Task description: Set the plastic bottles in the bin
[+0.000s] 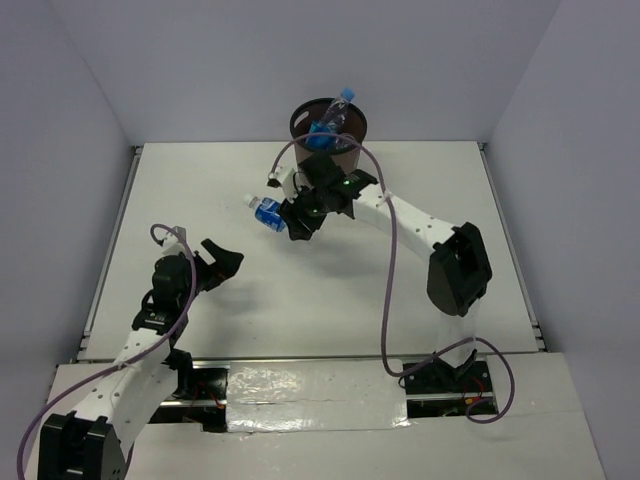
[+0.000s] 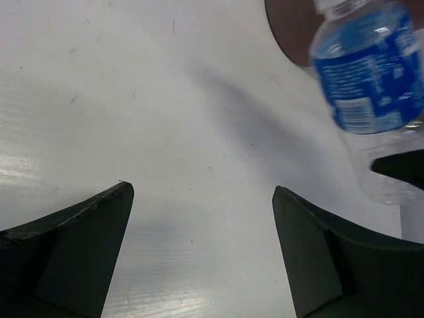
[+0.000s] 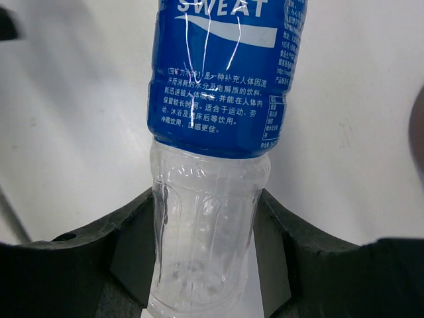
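The dark brown bin (image 1: 352, 122) stands at the back centre of the table. A clear bottle with a blue label (image 1: 338, 110) leans out of its mouth, cap up, with more blue label showing beside it. My right gripper (image 1: 287, 219) is shut on the clear base of another bottle (image 1: 265, 212), holding it in front of the bin and to its left. In the right wrist view this bottle (image 3: 222, 99) sits squeezed between the fingers (image 3: 129, 255). My left gripper (image 1: 224, 262) is open and empty, and the left wrist view (image 2: 202, 199) shows the held bottle (image 2: 368, 73).
The white table has raised side rails (image 1: 112, 235) at left and right, and grey walls close it in behind. The bin's dark rim (image 2: 288, 30) shows at the top of the left wrist view. A purple cable (image 1: 392, 270) loops along the right arm.
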Robot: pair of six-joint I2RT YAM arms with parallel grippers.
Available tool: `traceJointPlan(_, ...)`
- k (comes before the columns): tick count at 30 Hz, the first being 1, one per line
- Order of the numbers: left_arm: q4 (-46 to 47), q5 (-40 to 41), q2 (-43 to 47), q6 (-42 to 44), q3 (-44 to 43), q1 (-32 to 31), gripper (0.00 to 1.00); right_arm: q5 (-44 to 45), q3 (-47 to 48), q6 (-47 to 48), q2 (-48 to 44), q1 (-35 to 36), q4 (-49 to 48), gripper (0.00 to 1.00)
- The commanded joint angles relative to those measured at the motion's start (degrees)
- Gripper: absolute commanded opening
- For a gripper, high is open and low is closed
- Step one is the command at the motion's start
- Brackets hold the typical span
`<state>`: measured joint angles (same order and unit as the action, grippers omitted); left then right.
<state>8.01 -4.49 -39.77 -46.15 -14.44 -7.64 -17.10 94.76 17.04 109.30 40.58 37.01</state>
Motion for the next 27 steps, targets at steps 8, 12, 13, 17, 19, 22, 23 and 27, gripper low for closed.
traceJointPlan(8, 3.77, -1.84, 1.36, -2.45, 0.81, 0.34, 0.99, -3.64, 12.46, 6.78, -7.08, -2.51, 2.01, 0.21)
traceJointPlan(12, 3.15, -1.93, 2.06, -2.72, 1.08, 0.34, 0.99, 0.57, 15.88, 7.4, -7.25, -4.88, -1.58, 0.22)
traceJointPlan(13, 2.98, -1.92, 2.15, -2.8, 1.16, 0.34, 0.99, 1.36, 16.15, 7.31, -7.34, -5.5, -2.73, 0.23)
traceJointPlan(17, 2.36, -2.1, 2.68, -3.24, 1.25, 0.34, 0.99, 4.35, 18.44, 7.57, -6.56, -9.37, -10.45, 0.3)
traceJointPlan(19, 1.92, -2.19, 2.85, -3.33, 1.25, 0.43, 0.99, 5.06, 21.07, 7.4, -4.45, -12.0, -12.31, 0.32)
traceJointPlan(22, 1.31, -1.93, 3.73, -3.33, 1.17, 0.34, 0.99, 5.15, 26.52, 7.39, -0.23, -14.46, -13.63, 0.34)
traceJointPlan(23, 1.13, -1.84, 3.82, -3.42, 1.25, 0.43, 0.99, 5.24, 28.53, 7.57, 1.43, -14.73, -14.33, 0.36)
traceJointPlan(27, 1.22, -1.84, 3.82, -3.59, 1.34, 0.34, 0.99, 6.11, 28.82, 9.68, 4.42, -15.97, -18.72, 0.46)
